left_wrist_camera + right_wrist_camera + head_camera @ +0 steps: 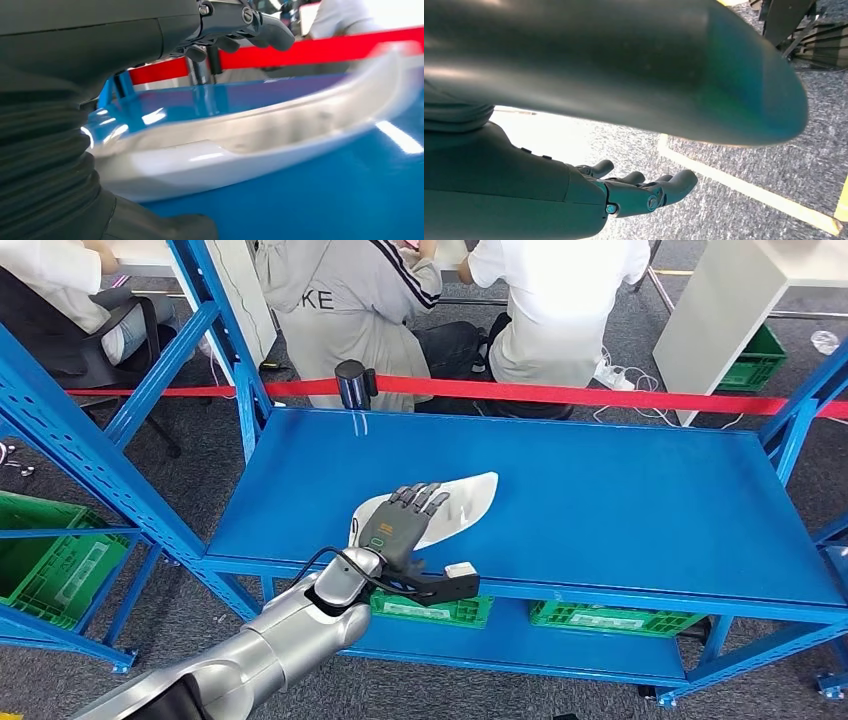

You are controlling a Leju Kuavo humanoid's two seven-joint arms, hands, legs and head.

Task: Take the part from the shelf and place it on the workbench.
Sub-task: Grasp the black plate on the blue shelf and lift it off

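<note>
One white part [440,508] lies on the blue shelf [620,500] in the head view, an elongated, shallow, curved plastic shell near the shelf's front edge. Its long axis runs slantwise, from the near-left end under the wrist out to a rounded tip pointing right and away. The left robot hand [405,523] is held above the part's near half, palm down, fingers held open over the white surface. From this angle I cannot tell whether the fingers have closed on anything; they look flat rather than wrapped. Behind the shelf runs a red barrier tape [600,395], with seated people beyond it, and green crates [600,618] sit on the lower level.

Seen from the left wrist, the part [260,135] stretches lengthwise across the view from left to right, its raised rim and hollow inside facing the lens. The dark fingertips [270,32] hang just above the far rim with a visible gap under them, and the thumb shows at the bottom of the view, on the near side of the part, so a firm hold is not shown. My judgement: the grasp is not yet made, and the fingers must curl over the far rim, across the long axis.

From the right wrist, the right robot hand [639,192] hangs over grey floor [744,165], fingers loosely curled, holding nothing, well apart from the part.
</note>
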